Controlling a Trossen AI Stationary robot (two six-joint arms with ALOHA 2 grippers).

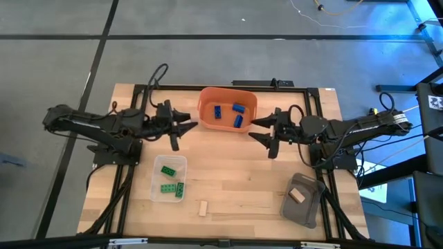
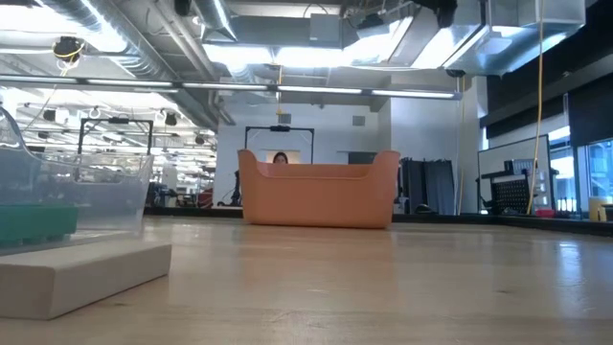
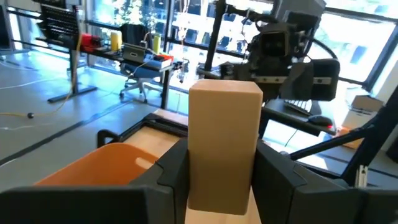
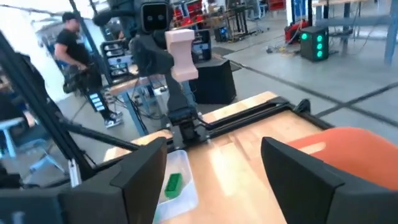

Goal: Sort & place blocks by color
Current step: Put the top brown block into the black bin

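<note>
My left gripper point(image 1: 183, 127) point(image 3: 224, 171) hovers beside the left wall of the orange bin point(image 1: 228, 111) and is shut on a pale tan block point(image 3: 224, 137). The right wrist view shows that block point(image 4: 182, 53) in the air too. My right gripper point(image 1: 257, 130) point(image 4: 214, 168) hangs open and empty by the bin's right wall. Three blue blocks point(image 1: 230, 115) lie in the bin. Three green blocks point(image 1: 170, 180) lie in the clear tray point(image 1: 156, 188). One tan block point(image 1: 297, 196) lies in the grey tray point(image 1: 304, 211), and another point(image 1: 203, 208) point(image 2: 77, 273) lies flat on the table. My left gripper pinches the tan block between its two fingers point(image 3: 171, 171), which press on its two opposite long sides point(image 3: 198, 155). The fingers come level from the table's left. The block is lifted clear of the table and sticks out well past the fingertips.
The orange bin point(image 2: 319, 189) stands at the far middle of the table, between the two grippers. The clear tray point(image 2: 67, 196) sits near left and the grey tray near right. Bare wood lies between the trays. A person point(image 4: 71, 53) stands in the room beyond the table.
</note>
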